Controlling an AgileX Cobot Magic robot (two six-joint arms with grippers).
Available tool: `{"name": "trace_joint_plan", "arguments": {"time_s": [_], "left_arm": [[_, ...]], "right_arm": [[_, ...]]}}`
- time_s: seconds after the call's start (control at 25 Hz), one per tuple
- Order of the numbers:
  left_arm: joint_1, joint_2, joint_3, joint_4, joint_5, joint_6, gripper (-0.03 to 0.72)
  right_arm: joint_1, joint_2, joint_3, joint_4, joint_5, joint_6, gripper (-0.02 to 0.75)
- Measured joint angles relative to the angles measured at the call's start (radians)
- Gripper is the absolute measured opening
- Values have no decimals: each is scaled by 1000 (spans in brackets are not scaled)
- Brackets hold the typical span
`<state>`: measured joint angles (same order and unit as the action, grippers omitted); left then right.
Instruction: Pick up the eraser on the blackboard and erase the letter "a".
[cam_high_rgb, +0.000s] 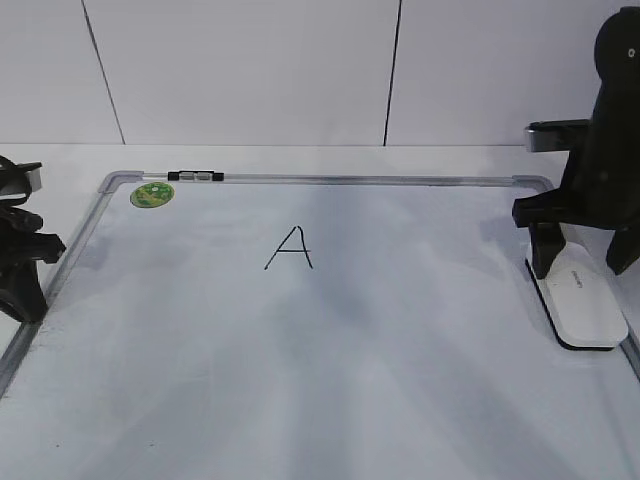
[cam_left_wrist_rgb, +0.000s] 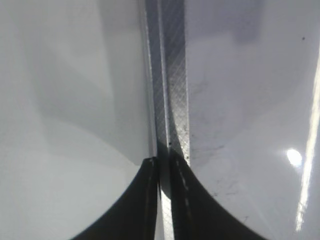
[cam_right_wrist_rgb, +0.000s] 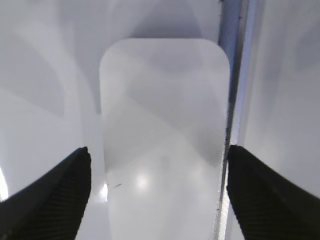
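Note:
The blackboard (cam_high_rgb: 350, 350) is a white board with a silver frame, lying flat. The white eraser (cam_high_rgb: 582, 305) lies on it at the right edge, next to the frame. My right gripper (cam_high_rgb: 583, 258) is open and straddles the eraser's far end, one finger on each side. In the right wrist view the eraser (cam_right_wrist_rgb: 165, 90) lies between the spread fingers (cam_right_wrist_rgb: 157, 155). My left gripper (cam_high_rgb: 28, 300) is shut and empty over the board's left frame (cam_left_wrist_rgb: 170, 75), jaws together (cam_left_wrist_rgb: 164, 162). A lowercase "a" is not in view; only an angular capital "A" (cam_high_rgb: 290, 248) is written mid-board.
A small black-and-clear marker (cam_high_rgb: 195, 176) lies on the board's far frame. A round green sticker (cam_high_rgb: 152, 194) sits in the far left corner. A white wall stands behind the table. The board's right frame (cam_right_wrist_rgb: 232, 50) runs beside the eraser.

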<state>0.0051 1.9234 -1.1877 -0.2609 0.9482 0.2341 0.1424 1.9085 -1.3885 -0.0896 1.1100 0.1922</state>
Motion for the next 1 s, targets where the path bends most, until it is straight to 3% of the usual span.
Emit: {"name": "trace_joint_plan", "arguments": {"time_s": [0.56,0.76,0.88,1.0], "left_arm": [[0,0,0,6,0,6,66],[0,5,-45,13,26,13,174],[0,5,-111,28,107,14,270],[0,4,-190,43,201,0,316]], "right_arm": [[0,-32,-66,-5,99,-32,663],[0,-63,-66,-4,102,-39,655],[0,-91,-66,2,105,-55,653],[0,-136,-66,12,106,-66,653]]}}
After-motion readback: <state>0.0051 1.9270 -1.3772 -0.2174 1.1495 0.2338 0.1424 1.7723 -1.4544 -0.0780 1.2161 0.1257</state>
